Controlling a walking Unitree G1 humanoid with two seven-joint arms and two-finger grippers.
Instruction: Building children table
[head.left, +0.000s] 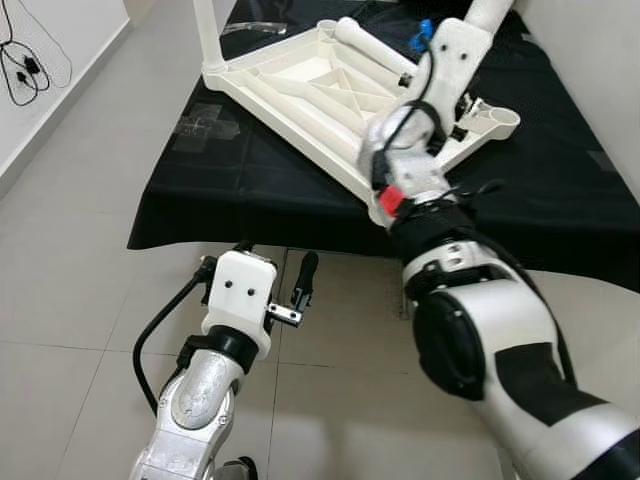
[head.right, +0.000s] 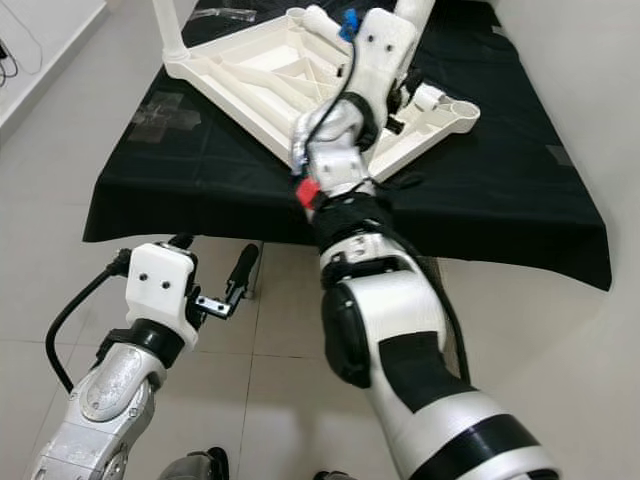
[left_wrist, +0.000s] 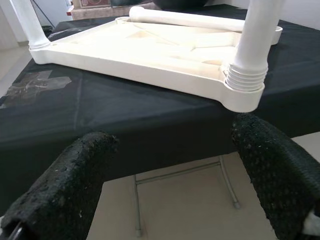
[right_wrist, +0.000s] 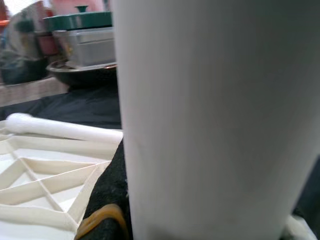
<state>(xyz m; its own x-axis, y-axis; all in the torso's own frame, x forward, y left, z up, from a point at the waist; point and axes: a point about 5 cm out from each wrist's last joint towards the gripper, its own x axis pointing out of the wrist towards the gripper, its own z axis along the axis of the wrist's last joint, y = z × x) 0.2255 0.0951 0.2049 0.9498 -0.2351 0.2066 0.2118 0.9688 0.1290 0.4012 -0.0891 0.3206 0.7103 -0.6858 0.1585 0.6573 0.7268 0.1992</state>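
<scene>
I am seeing one white plastic child's tabletop (head.left: 330, 90) lying upside down on the black-clothed table (head.left: 250, 180). I count three white round legs: two standing in corner sockets (left_wrist: 255, 45) (head.left: 208, 30), one lying loose (head.left: 375, 50) across the underside. My right gripper (head.right: 405, 45) is clasping the near upright leg. My left gripper (left_wrist: 175, 170) is hanging spread wide, in front of the table edge.

Floor (head.left: 90, 160): pale glossy tiles with thin grout lines.
Wall (head.left: 50, 40): white, with black cables (head.left: 22, 62) hanging against it.
Black cloth (head.left: 560, 170): drapes a low stand with thin metal legs (left_wrist: 227, 182).
Tape (head.left: 200, 122): clear strips on the cloth.
</scene>
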